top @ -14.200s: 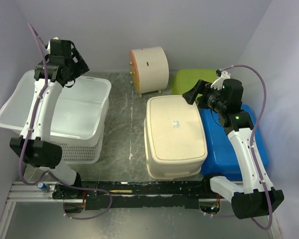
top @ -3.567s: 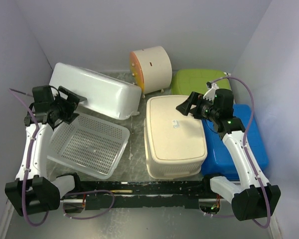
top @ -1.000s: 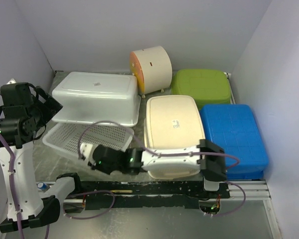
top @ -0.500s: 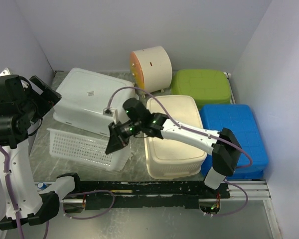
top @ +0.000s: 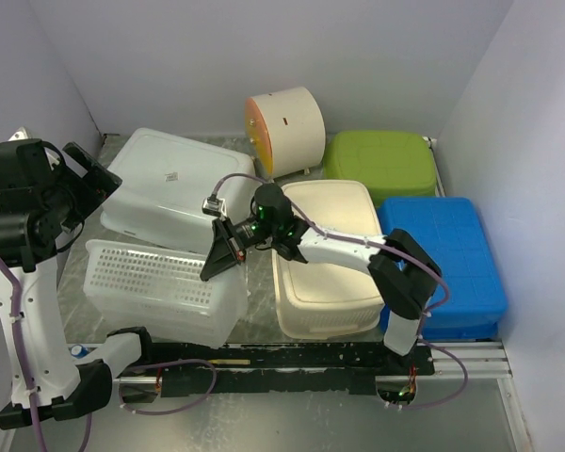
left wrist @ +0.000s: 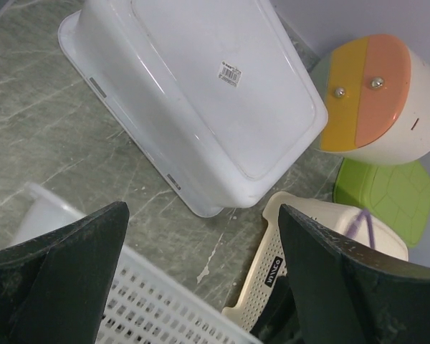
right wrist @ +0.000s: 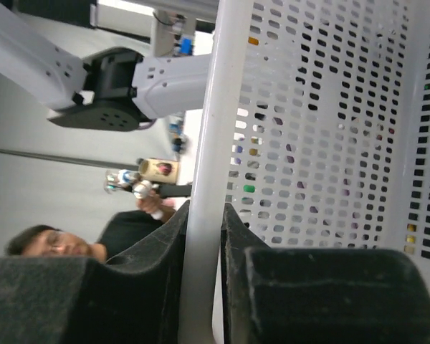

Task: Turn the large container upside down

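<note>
A large smooth white container [top: 179, 188] lies bottom up at the back left, its labelled base facing up [left wrist: 215, 93]. In front of it a white perforated basket [top: 160, 287] is tipped, its right side lifted off the table. My right gripper [top: 217, 264] is shut on the basket's rim [right wrist: 215, 143], which runs between the fingers [right wrist: 206, 236]. My left gripper [top: 89, 188] hangs open high over the left side, holding nothing. Below its wide-spread fingers [left wrist: 201, 211] I see the upturned container and a corner of the basket [left wrist: 165, 315].
A cream perforated bin [top: 330, 245] sits bottom up in the middle, under my right arm. A blue bin [top: 443, 254] and a green bin [top: 381, 165] lie bottom up at the right. An orange-faced cream cylinder [top: 284, 127] stands at the back wall. Walls close both sides.
My right arm swung over from the right to the basket's right rim and has lifted it, tipping the basket. The white container was turned from open side up to bottom up. The left gripper stayed open up high.
</note>
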Controlling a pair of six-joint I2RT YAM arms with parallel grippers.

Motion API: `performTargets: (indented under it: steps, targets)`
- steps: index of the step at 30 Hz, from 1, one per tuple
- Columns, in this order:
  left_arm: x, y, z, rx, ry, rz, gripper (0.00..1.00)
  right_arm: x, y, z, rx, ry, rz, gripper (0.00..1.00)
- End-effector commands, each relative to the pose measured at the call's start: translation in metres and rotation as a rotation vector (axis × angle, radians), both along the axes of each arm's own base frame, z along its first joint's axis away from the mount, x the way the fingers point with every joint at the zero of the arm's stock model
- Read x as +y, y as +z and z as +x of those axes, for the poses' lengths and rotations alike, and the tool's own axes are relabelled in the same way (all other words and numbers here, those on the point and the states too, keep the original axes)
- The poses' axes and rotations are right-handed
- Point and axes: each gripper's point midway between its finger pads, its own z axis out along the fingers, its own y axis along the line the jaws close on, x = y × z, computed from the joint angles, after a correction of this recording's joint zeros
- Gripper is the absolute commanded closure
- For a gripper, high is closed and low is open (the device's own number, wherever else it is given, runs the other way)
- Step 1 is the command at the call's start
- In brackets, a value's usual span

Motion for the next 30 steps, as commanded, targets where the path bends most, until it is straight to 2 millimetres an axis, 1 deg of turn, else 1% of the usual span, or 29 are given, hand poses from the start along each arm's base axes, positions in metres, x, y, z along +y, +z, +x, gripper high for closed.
performTargets:
  steps: [1,5,8,9,10,11,14,17,18,20,22,25,28,30]
  targets:
    - [-0.007,0.011,0.005,-0.053,-0.034,-0.015,0.04,-0.006,0.015,0.017,0.143,0.028,0.071,1.00]
    - [-0.008,0.011,0.005,-0.053,-0.041,-0.015,0.04,-0.001,-0.005,0.033,0.267,-0.008,0.051,1.00]
    - [-0.008,0.011,0.005,-0.051,-0.042,-0.013,0.04,0.004,-0.022,0.042,0.305,-0.042,0.015,1.00]
    - [-0.007,0.010,0.004,-0.049,-0.041,-0.011,0.04,0.007,-0.032,0.046,0.319,-0.062,-0.026,1.00]
    - [-0.007,0.010,0.003,-0.048,-0.041,-0.009,0.04,0.009,-0.039,0.050,0.300,-0.083,-0.040,1.00]
    - [-0.007,0.010,0.003,-0.047,-0.042,-0.008,0.04,0.012,-0.053,0.055,0.283,-0.111,-0.087,1.00]
    - [-0.006,0.009,0.002,-0.044,-0.039,-0.002,0.03,0.016,-0.077,0.069,0.196,-0.182,-0.198,1.00]
    - [-0.006,0.004,0.002,-0.034,-0.041,-0.002,0.03,0.017,-0.083,0.081,0.135,-0.231,-0.255,0.98]
    - [-0.007,0.002,0.002,-0.030,-0.043,-0.002,0.03,0.017,-0.085,0.082,0.133,-0.240,-0.262,0.96]
    - [-0.007,-0.001,0.001,-0.023,-0.048,-0.004,0.03,0.017,-0.089,0.086,0.129,-0.258,-0.276,0.87]
    - [-0.008,-0.004,0.001,-0.018,-0.050,-0.005,0.03,0.017,-0.096,0.089,0.116,-0.280,-0.308,0.75]
    - [-0.008,-0.005,0.000,-0.014,-0.053,0.000,0.03,0.017,-0.102,0.096,0.067,-0.316,-0.346,0.62]
    - [-0.008,-0.004,0.000,-0.015,-0.057,0.004,0.03,0.016,-0.107,0.103,0.005,-0.349,-0.380,0.52]
    - [-0.008,-0.006,0.000,-0.013,-0.060,0.005,0.03,0.015,-0.106,0.107,-0.027,-0.368,-0.390,0.46]
